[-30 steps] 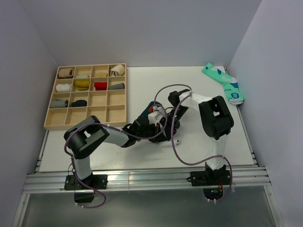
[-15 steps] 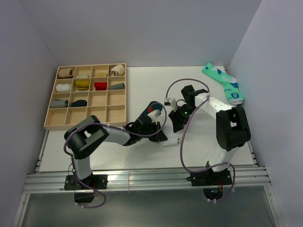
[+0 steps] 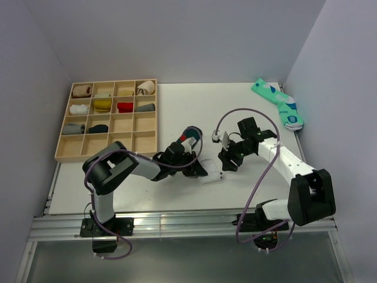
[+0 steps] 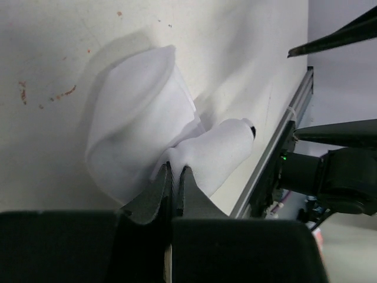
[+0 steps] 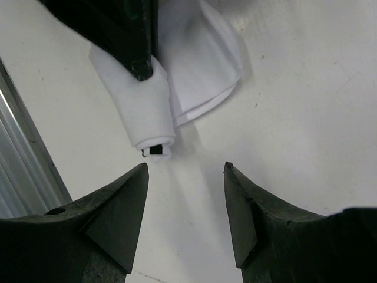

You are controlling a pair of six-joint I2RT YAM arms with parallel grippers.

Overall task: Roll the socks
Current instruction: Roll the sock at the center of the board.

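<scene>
Socks [image 3: 210,175] on tbl [image 3: 177,106], outside tray [image 3: 107,157].

The white sock [image 4: 141,130] is half rolled: one end is a loose flap, the other a tight little tube with a bit of black peeking out. It's lying on the table [image 3: 177,100], pinched in the left hand [image 4: 174,177]. The dark green sock [image 3: 192,132] with the red-and-white bit sits bunched just behind it, mostly hidden.

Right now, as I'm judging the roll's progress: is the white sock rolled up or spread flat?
Partly rolled: one end of the white sock curls into a tube; a loose flap fans out beside it.
</scene>
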